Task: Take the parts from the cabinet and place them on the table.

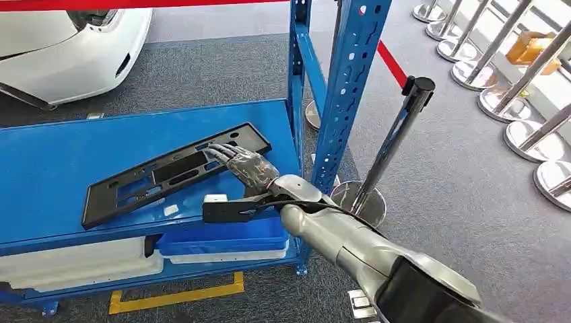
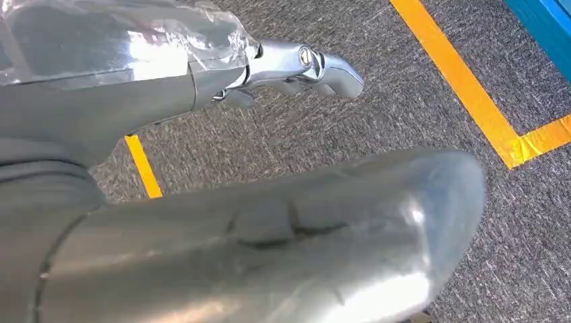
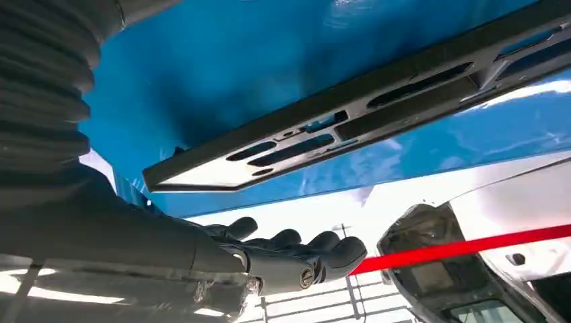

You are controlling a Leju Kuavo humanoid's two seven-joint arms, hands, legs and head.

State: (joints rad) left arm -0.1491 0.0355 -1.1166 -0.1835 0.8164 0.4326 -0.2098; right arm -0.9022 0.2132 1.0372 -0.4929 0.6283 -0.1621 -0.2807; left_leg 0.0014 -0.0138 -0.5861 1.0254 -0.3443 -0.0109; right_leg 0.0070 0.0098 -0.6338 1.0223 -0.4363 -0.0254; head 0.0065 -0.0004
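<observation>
A blue shelf of a blue steel rack is seen under the right hand, with grey carpet spread all round. Beyond the hand and to its left, the white body of a car is parked behind a red barrier tape. Close on the hand's right, the rack's perforated upright is planted, and just past it a chrome stanchion with a black cap leans in; a row of further stanchion bases is lined up well off to the right. Below the shelf, a blue bin and a white part are stored, and yellow floor tape is laid in front.

The black plastic frame, long and slotted, is lying flat on the shelf. Its right end is hovered over by the right hand, fingers stretched out flat over the slots, nothing gripped. In the right wrist view the fingers are seen loosely extended beside the frame.

The left hand is hung over the carpet; its spread cannot be told.
</observation>
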